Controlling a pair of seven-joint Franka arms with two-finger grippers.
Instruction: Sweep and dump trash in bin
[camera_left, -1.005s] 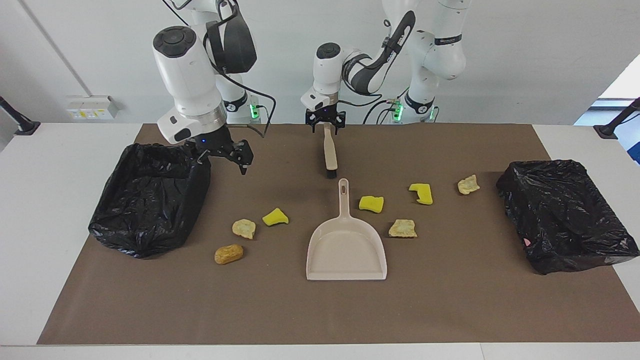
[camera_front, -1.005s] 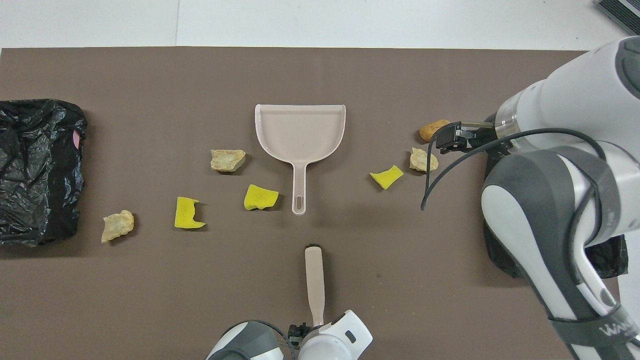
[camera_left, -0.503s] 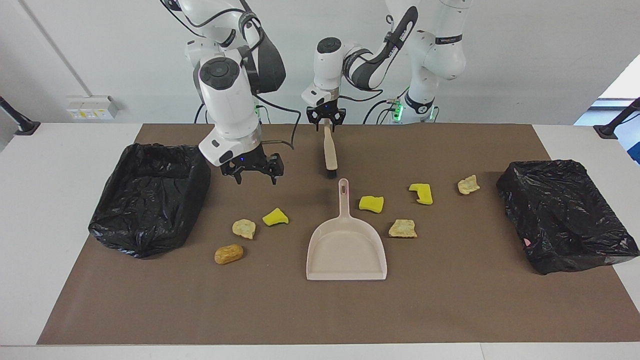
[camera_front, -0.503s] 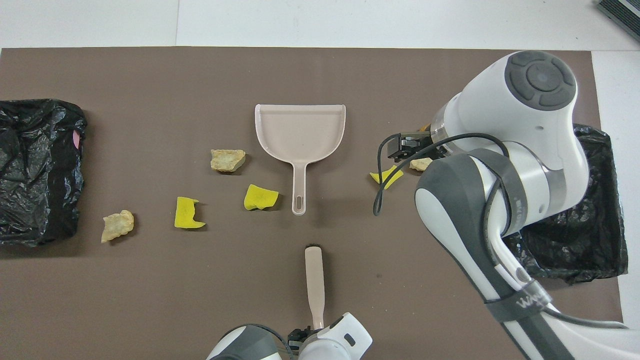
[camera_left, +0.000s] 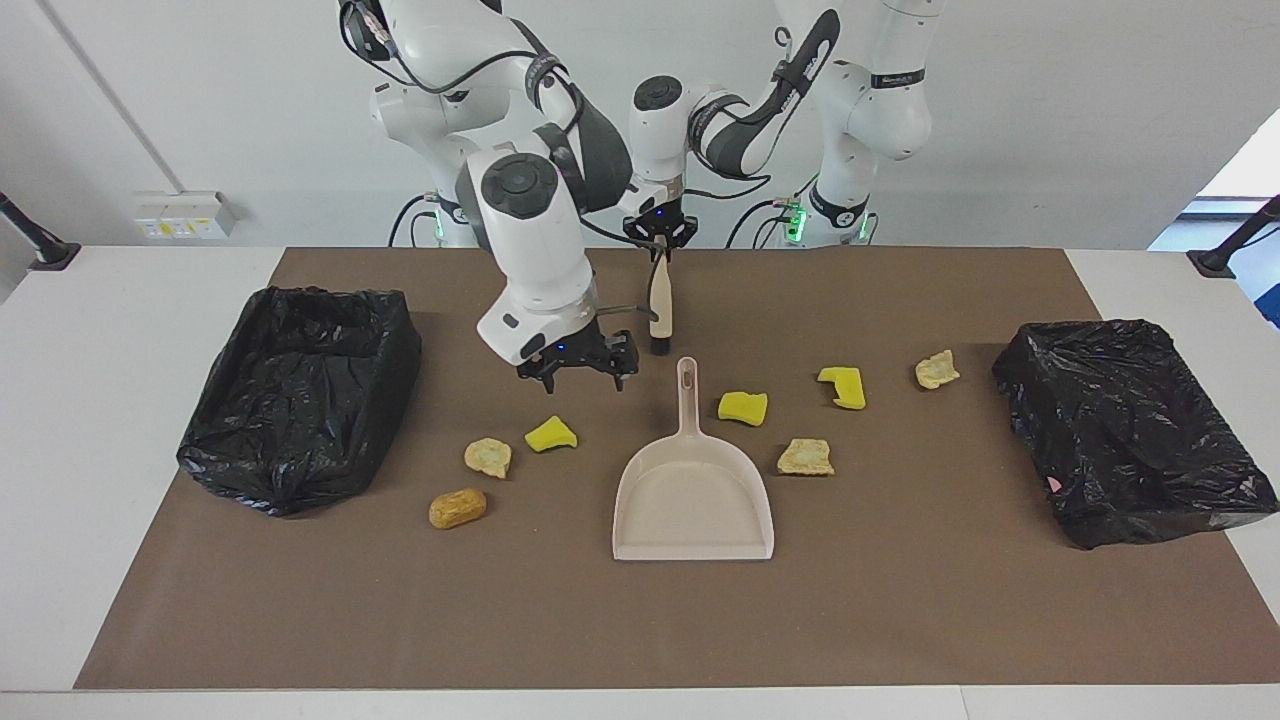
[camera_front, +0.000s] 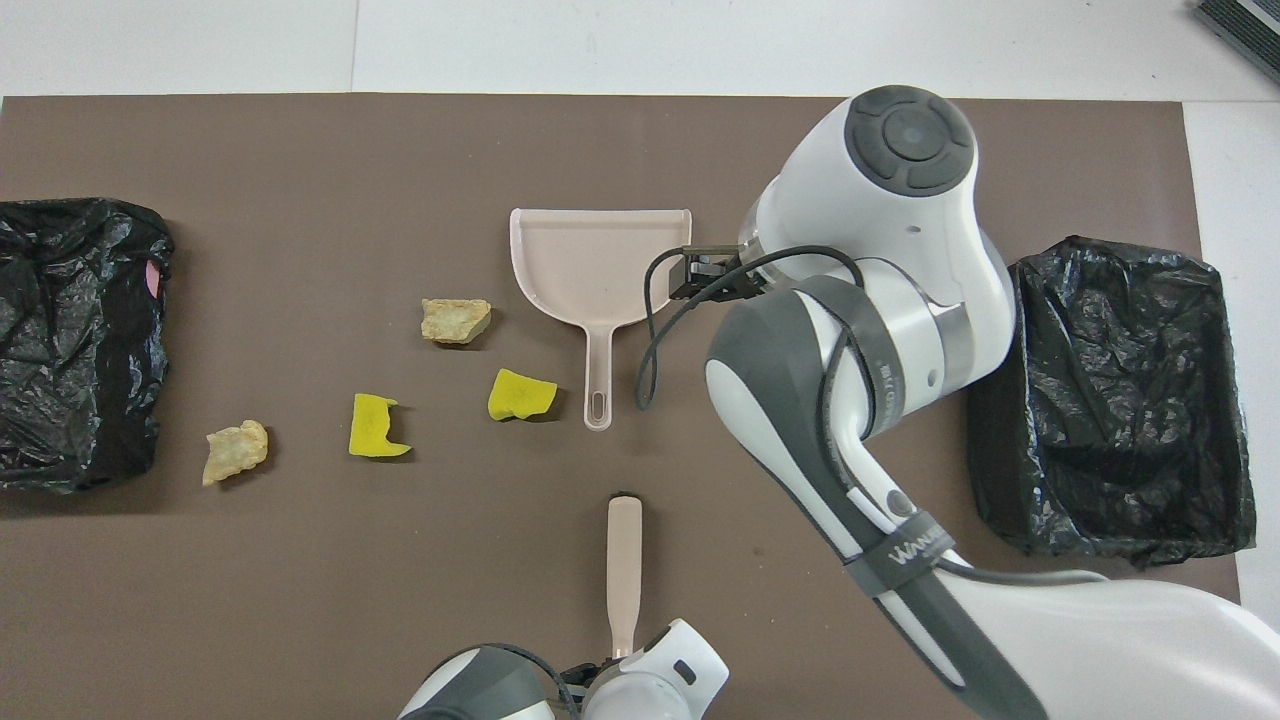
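Trash lies scattered on the brown mat: yellow chunks (camera_left: 550, 434) (camera_left: 742, 408) (camera_left: 842, 387) and tan or golden-brown pieces (camera_left: 488, 457) (camera_left: 458, 508) (camera_left: 805, 457) (camera_left: 937, 369). The beige dustpan (camera_left: 693, 505) (camera_front: 600, 250) lies flat in the middle with its handle toward the robots. My left gripper (camera_left: 656, 238) (camera_front: 600, 668) is shut on the handle end of the beige brush (camera_left: 660, 300) (camera_front: 624, 560), whose black bristles are down at the mat. My right gripper (camera_left: 580, 378) (camera_front: 692, 276) hangs open and empty over the mat, beside the dustpan handle. In the overhead view the right arm hides the trash at its own end of the table.
Two bins lined with black bags stand on the mat. One bin (camera_left: 300, 395) (camera_front: 1110, 400) is at the right arm's end, the other bin (camera_left: 1130, 430) (camera_front: 75, 340) at the left arm's end. The white table (camera_left: 100, 450) borders the mat.
The right arm swung from beside its bin toward the dustpan handle, still open. The left gripper closed on the brush handle and raised that end a little.
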